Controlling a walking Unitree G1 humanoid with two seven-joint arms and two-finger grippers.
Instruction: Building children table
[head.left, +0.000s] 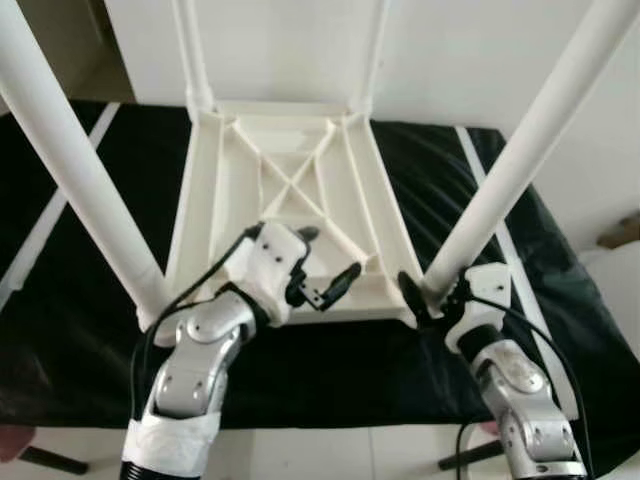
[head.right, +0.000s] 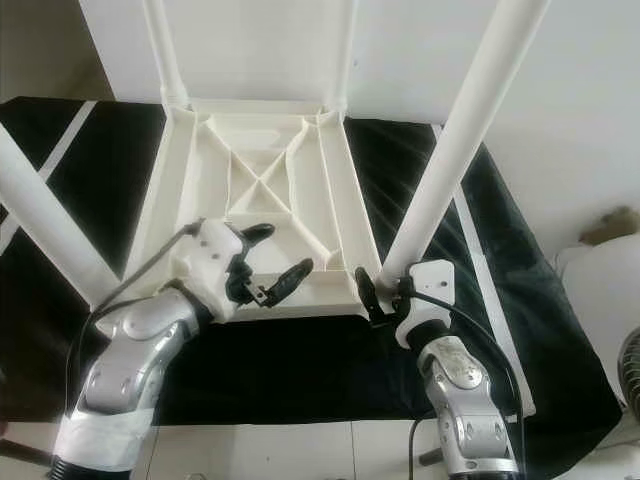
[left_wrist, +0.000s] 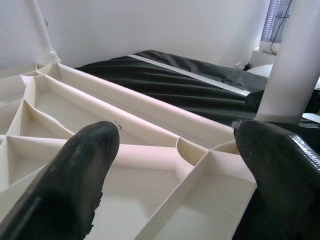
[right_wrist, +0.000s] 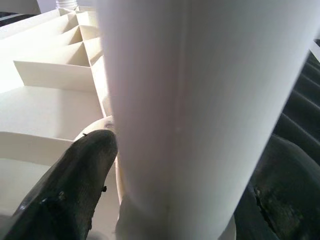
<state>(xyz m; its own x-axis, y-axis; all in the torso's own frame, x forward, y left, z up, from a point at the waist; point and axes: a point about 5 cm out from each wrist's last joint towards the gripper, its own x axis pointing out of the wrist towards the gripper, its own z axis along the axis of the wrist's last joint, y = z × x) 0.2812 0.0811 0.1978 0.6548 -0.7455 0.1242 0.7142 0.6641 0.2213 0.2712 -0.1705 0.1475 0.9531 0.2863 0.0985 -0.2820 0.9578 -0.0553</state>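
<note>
A white plastic children's table (head.left: 290, 190) lies upside down on a black cloth, its ribbed underside facing up and its legs pointing upward. My left gripper (head.left: 325, 258) hovers open over the ribs near the table's front edge, holding nothing; the left wrist view shows both its fingers (left_wrist: 75, 175) above an empty compartment. My right gripper (head.left: 432, 290) is at the front right corner, closed around the base of the near right leg (head.left: 520, 150). In the right wrist view that leg (right_wrist: 185, 100) stands between the two fingers (right_wrist: 75, 185), at its socket.
The near left leg (head.left: 70, 150) slants up across the left side, and two far legs (head.left: 195, 60) stand by the white wall. The black cloth (head.left: 90, 330) with white stripes covers the surface. Pale floor (head.left: 340, 455) shows at the near edge.
</note>
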